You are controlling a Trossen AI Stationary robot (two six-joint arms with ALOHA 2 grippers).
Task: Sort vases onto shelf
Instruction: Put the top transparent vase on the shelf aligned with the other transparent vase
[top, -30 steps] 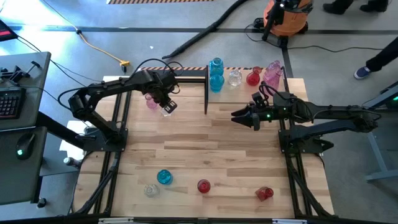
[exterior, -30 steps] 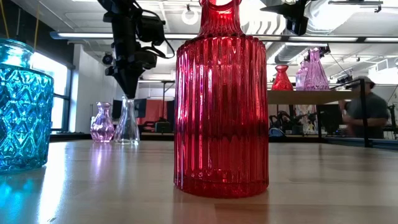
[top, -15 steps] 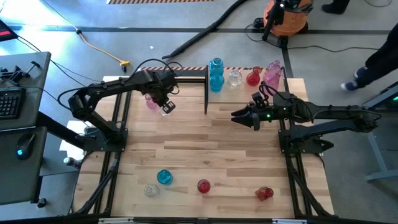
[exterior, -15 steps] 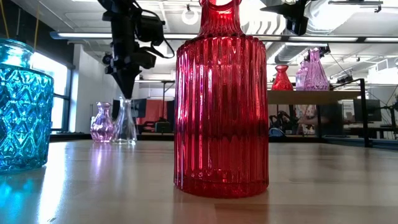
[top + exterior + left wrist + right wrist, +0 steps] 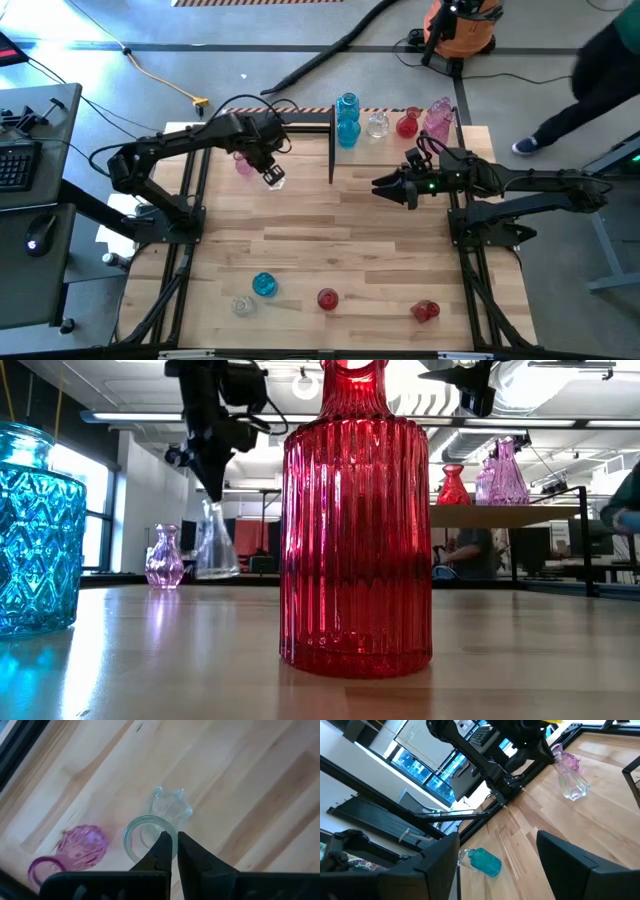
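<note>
A clear glass vase [image 5: 273,178] hangs just above the table at the far left, with my left gripper [image 5: 175,837] shut on its mouth. A pink vase [image 5: 243,165] stands on the table beside it. At the far right, blue [image 5: 347,120], clear [image 5: 377,125], red [image 5: 406,126] and pink [image 5: 438,118] vases stand on the shelf [image 5: 490,515]. Near the front edge stand a blue vase [image 5: 264,285], a clear one [image 5: 242,306] and two red ones [image 5: 327,298] [image 5: 426,311]. My right gripper [image 5: 385,187] hovers open over the table's right half. My left gripper pinches the wall of the clear vase's rim [image 5: 171,827], one finger [image 5: 161,851] inside the mouth and the other outside. The fingers come from above, pointing steeply down. The vase hangs below them, tilted, its base [image 5: 217,572] clear of the table.
A bare black frame [image 5: 318,128] stands at the far edge between the left gripper and the shelf. The table's middle is bare wood [image 5: 330,235]. A person walks on the floor beyond the table's right side [image 5: 600,80].
My left gripper has risen a little and gone slightly toward the table's right edge. The clear vase, which stood upright on the table next to the pink one, now hangs tilted with its base lifted clear.
</note>
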